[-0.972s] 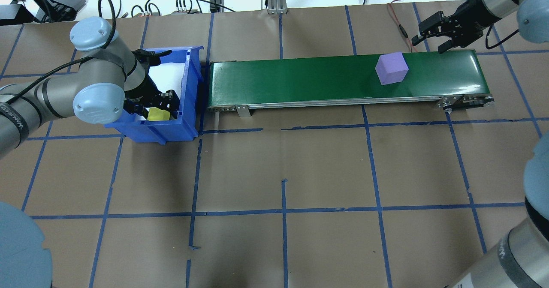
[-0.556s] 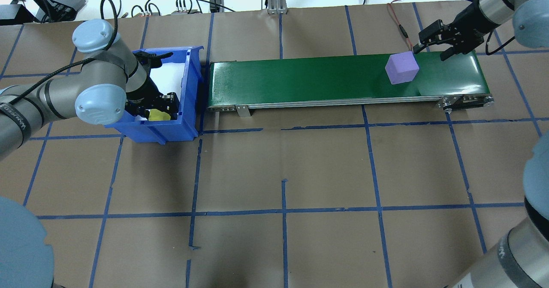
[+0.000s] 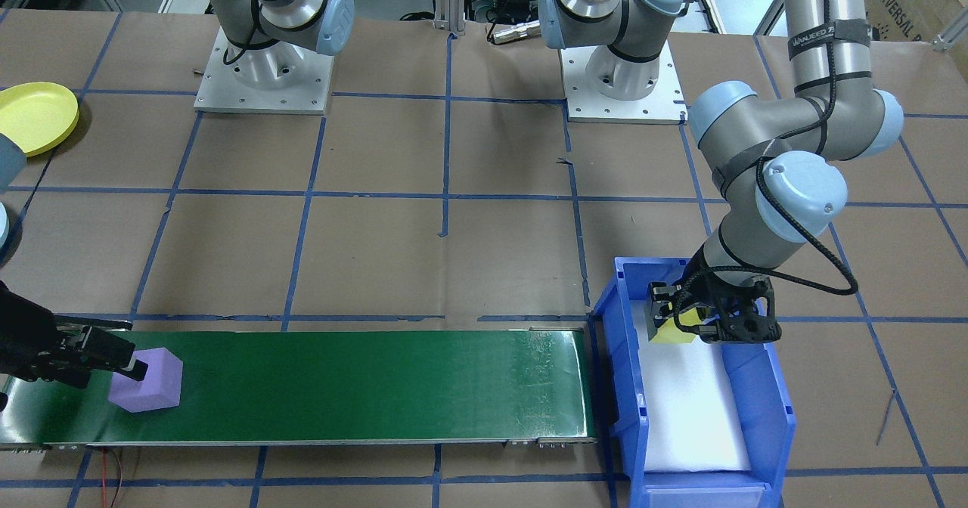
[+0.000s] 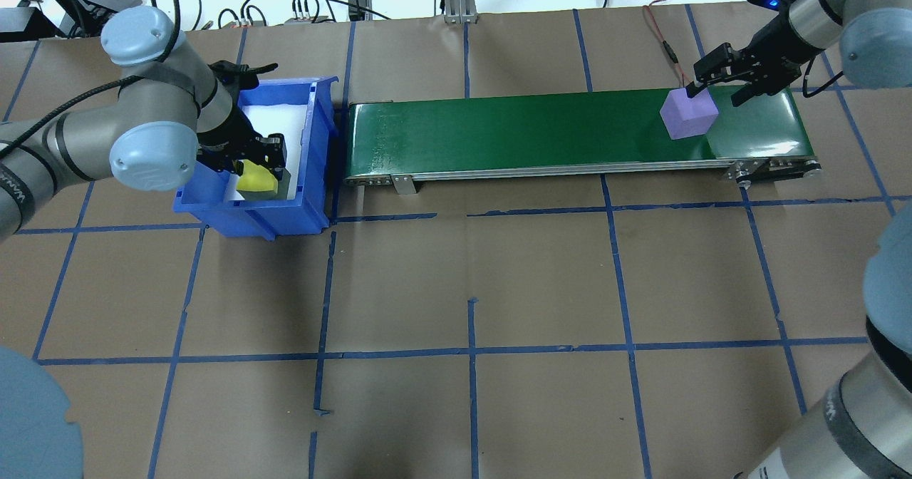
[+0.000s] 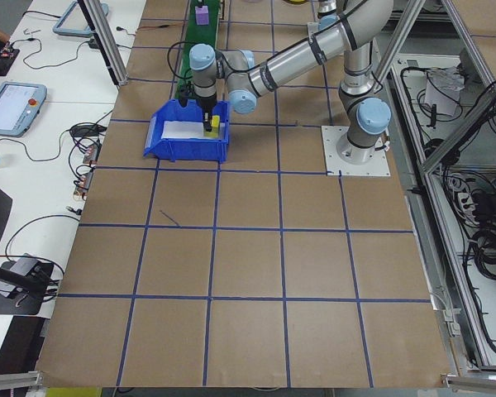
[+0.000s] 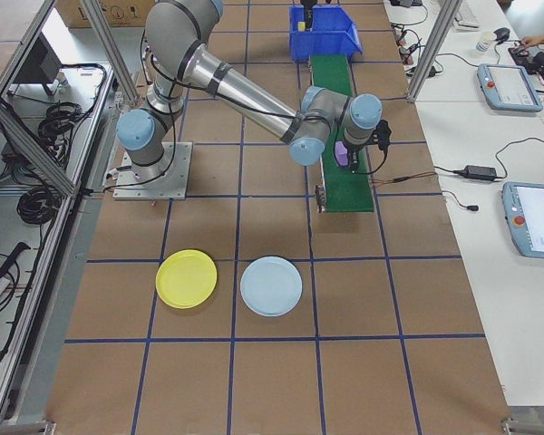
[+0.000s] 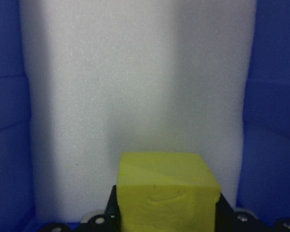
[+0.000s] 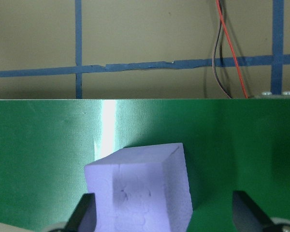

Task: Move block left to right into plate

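My right gripper [image 4: 721, 87] is spread open, one finger above the edge of the purple block [image 4: 688, 114] on the conveyor [image 4: 534, 133]; off-centre, closing could skew it. Left gripper [image 4: 258, 169] clamps a yellow block [image 4: 256, 181].

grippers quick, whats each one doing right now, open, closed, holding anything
Left tool: closed on the yellow block in the blue bin.
Right tool: open, one finger above the purple block's edge, holding nothing.
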Motion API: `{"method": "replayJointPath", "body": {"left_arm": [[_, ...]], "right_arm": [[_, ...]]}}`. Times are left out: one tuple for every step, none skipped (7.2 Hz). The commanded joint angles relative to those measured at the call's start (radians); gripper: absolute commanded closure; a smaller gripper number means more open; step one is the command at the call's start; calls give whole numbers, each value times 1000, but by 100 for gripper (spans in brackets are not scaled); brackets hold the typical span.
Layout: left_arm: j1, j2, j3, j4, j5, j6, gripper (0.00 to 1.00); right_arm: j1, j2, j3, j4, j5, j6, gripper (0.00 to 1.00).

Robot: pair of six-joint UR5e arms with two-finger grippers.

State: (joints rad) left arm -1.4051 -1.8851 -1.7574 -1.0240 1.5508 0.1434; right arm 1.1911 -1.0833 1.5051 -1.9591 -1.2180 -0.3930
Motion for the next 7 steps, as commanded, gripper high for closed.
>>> {"method": "replayJointPath", "body": {"left_arm": [[-3,82,157,-159,2,-21,56],[-5,124,241,-247,-1,-21,56],[-17,151,296,-287,-4,-21,56],[-40,162,302,-269,-20,-36,56],[-51,152,294,-211,-52,-68,56],[-90,120,292,-171,-67,-77,56],[-168,85,291,-144,-64,-129,56]], "right_arm": [[2,14,1,-3,-34,-1,0],[2,20,4,-3,-98,-1,0],[4,19,3,-3,-100,0,0],[5,19,3,-4,-101,0,0],[5,19,-6,-4,-101,0,0],[4,20,-2,-4,-101,0,0],[4,23,4,-4,-101,2,0]]}}
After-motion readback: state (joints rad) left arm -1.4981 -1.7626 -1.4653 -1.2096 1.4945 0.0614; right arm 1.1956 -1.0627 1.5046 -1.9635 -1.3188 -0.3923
